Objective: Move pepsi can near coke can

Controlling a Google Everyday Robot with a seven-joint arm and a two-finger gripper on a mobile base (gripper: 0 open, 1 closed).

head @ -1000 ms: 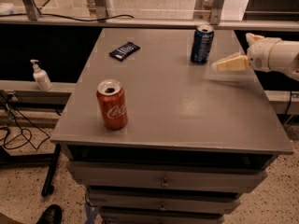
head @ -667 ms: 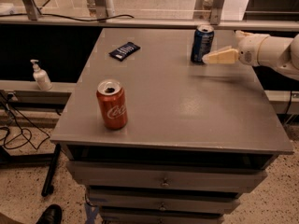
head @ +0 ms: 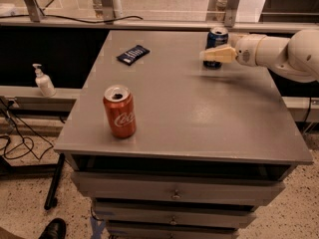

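The pepsi can (head: 218,36), dark blue with a silver top, stands upright at the far right of the grey table (head: 199,113). My gripper (head: 210,55) reaches in from the right on a white arm and lies across the front lower part of the pepsi can, hiding that part. The coke can (head: 119,111), red with white script and an open silver top, stands upright near the table's front left edge, far from the pepsi can.
A flat dark blue snack packet (head: 133,54) lies at the table's far left. Drawers (head: 174,193) sit under the tabletop. A soap dispenser (head: 44,81) stands on a ledge to the left. Metal posts (head: 109,1) rise behind the table.
My gripper has moved left from beside the pepsi can until it overlaps the can's front. Both cans and the packet have stayed in place.
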